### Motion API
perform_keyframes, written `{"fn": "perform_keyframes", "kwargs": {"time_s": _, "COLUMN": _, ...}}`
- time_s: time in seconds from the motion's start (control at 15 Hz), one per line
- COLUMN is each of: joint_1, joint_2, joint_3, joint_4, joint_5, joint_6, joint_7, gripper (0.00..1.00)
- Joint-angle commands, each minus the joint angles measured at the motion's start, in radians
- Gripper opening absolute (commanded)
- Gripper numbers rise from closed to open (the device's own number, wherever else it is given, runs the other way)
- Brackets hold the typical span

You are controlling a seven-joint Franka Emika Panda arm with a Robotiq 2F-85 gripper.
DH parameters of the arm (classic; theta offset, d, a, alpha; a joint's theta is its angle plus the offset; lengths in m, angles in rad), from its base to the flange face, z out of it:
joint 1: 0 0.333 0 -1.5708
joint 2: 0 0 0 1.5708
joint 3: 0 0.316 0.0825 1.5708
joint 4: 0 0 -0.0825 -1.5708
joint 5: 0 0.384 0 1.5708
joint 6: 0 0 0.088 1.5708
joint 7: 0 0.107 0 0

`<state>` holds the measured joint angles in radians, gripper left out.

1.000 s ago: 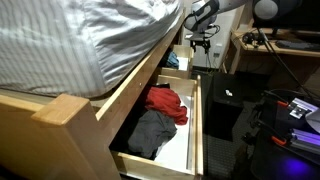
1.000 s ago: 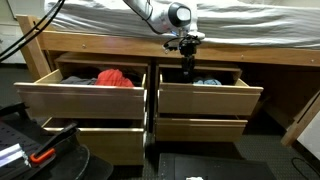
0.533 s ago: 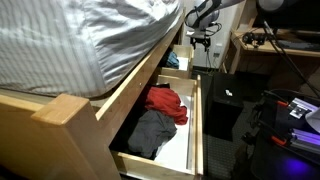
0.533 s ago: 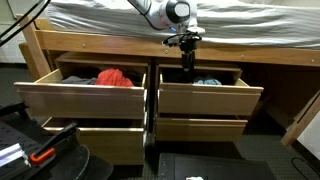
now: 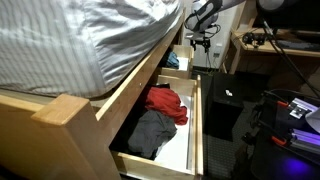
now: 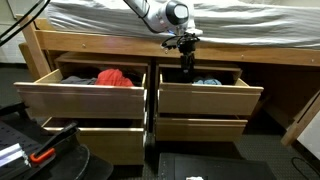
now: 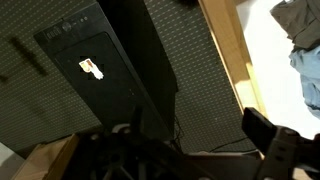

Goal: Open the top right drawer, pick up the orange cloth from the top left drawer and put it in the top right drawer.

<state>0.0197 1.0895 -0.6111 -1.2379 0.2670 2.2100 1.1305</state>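
Observation:
The orange-red cloth (image 6: 115, 78) lies in the open top left drawer (image 6: 80, 98). In an exterior view it (image 5: 168, 102) lies beside a dark grey cloth (image 5: 150, 132). The top right drawer (image 6: 210, 98) is also pulled open and holds a bluish cloth (image 6: 207, 82). My gripper (image 6: 186, 58) hangs, fingers down, over the floor just in front of the top right drawer, just below the bed rail, far from the orange cloth. In the wrist view my gripper (image 7: 185, 150) is open and empty, with one finger (image 7: 265, 135) showing at the right.
A striped mattress (image 5: 80, 40) overhangs the drawers. A black computer tower (image 5: 232, 100) stands on the floor in front of the drawers and shows in the wrist view (image 7: 100, 70). The lower drawers (image 6: 100, 138) stand slightly open. A desk with equipment (image 5: 270, 40) is beyond.
The arm has risen very slightly in front of the top right drawer. The drawers and cloths have not moved.

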Motion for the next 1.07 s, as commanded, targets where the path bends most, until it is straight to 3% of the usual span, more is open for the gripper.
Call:
{"fn": "perform_keyframes", "kwargs": {"time_s": 0.0, "joint_1": 0.058, "joint_2": -0.043, "joint_3": -0.039, "joint_4": -0.095, "joint_5": -0.001, "joint_6": 0.155, "joint_7": 0.050, "gripper": 1.00}}
{"fn": "perform_keyframes", "kwargs": {"time_s": 0.4, "joint_1": 0.244, "joint_2": -0.119, "joint_3": -0.203, "joint_4": -0.319, "joint_5": -0.002, "joint_6": 0.559, "joint_7": 0.205, "gripper": 1.00}}
{"fn": "perform_keyframes", "kwargs": {"time_s": 0.47, "joint_1": 0.252, "joint_2": -0.165, "joint_3": -0.195, "joint_4": -0.363, "joint_5": -0.081, "joint_6": 0.603, "joint_7": 0.273, "gripper": 1.00}}
{"fn": "perform_keyframes", "kwargs": {"time_s": 0.53, "joint_1": 0.169, "joint_2": -0.088, "joint_3": -0.146, "joint_4": -0.218, "joint_5": -0.090, "joint_6": 0.529, "joint_7": 0.249, "gripper": 1.00}}
{"fn": "perform_keyframes", "kwargs": {"time_s": 0.8, "joint_1": 0.173, "joint_2": -0.101, "joint_3": -0.140, "joint_4": -0.232, "joint_5": -0.127, "joint_6": 0.538, "joint_7": 0.277, "gripper": 1.00}}
{"fn": "perform_keyframes", "kwargs": {"time_s": 0.87, "joint_1": 0.111, "joint_2": -0.143, "joint_3": -0.057, "joint_4": -0.211, "joint_5": -0.140, "joint_6": 0.491, "joint_7": 0.161, "gripper": 1.00}}
{"fn": "perform_keyframes", "kwargs": {"time_s": 1.0, "joint_1": 0.075, "joint_2": -0.184, "joint_3": 0.016, "joint_4": -0.212, "joint_5": -0.178, "joint_6": 0.475, "joint_7": 0.066, "gripper": 1.00}}
